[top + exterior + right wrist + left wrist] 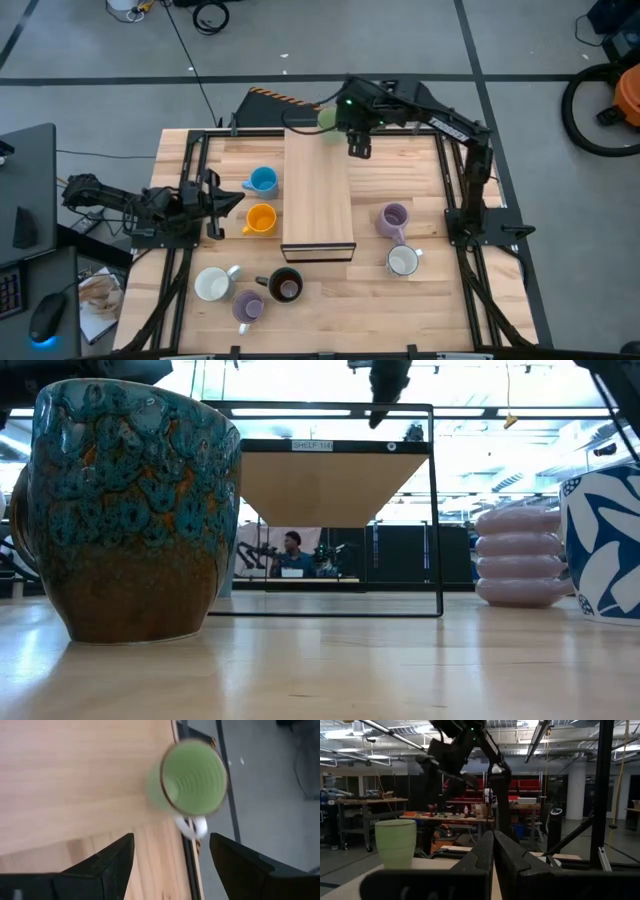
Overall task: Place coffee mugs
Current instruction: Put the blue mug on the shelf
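The right gripper (359, 150) hangs over the far end of the long pale wooden shelf top (318, 200), its two dark fingers (105, 865) spread wide and holding nothing, and the pale green ceramic mug (189, 779) stands upright at that far end, just beside the gripper. Over at the table's left edge the left gripper (212, 205) waits with its fingers pressed together, near the blue mug (262, 181) and the orange mug (260, 219).
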Controlling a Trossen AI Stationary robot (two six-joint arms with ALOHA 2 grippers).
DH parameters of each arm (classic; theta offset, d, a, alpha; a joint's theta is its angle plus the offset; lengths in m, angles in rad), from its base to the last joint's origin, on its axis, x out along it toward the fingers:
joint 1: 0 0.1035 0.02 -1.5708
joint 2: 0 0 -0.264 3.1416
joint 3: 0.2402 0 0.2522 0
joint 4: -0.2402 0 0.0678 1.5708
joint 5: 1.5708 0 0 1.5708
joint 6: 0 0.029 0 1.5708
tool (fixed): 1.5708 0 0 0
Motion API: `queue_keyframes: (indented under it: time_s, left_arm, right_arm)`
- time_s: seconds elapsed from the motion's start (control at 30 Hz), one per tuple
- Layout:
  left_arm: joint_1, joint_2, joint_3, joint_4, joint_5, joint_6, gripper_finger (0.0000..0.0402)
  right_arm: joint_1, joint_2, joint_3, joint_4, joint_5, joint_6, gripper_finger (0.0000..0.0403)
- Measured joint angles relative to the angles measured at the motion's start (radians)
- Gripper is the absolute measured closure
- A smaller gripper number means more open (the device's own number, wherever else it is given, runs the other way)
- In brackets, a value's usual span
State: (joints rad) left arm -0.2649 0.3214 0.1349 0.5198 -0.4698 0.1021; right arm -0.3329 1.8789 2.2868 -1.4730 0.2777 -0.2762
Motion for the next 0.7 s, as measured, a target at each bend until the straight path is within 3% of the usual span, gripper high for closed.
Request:
queue_keyframes:
  time_s: [0.2, 0.5, 0.63, 0.7]
  left_arm:
    - [0.000, 0.000, 0.000, -0.047, 0.000, -0.039, 0.0383]
    - [-0.001, 0.011, 0.000, -0.238, 0.015, -0.092, 0.0383]
    - [-0.001, 0.054, 0.000, -0.227, 0.002, -0.093, 0.0383]
    - [-0.001, 0.074, 0.000, -0.200, -0.053, -0.093, 0.0383]
  right_arm:
    - [0.020, -0.151, -0.258, 0.092, 0.015, 0.074, 0.0151]
    - [0.073, -0.465, -0.820, 0.610, 0.070, 0.072, 0.0171]
    - [0.095, -0.573, -1.040, 0.809, 0.072, 0.072, 0.0174]
    - [0.106, -0.618, -1.135, 0.881, 0.072, 0.072, 0.0174]
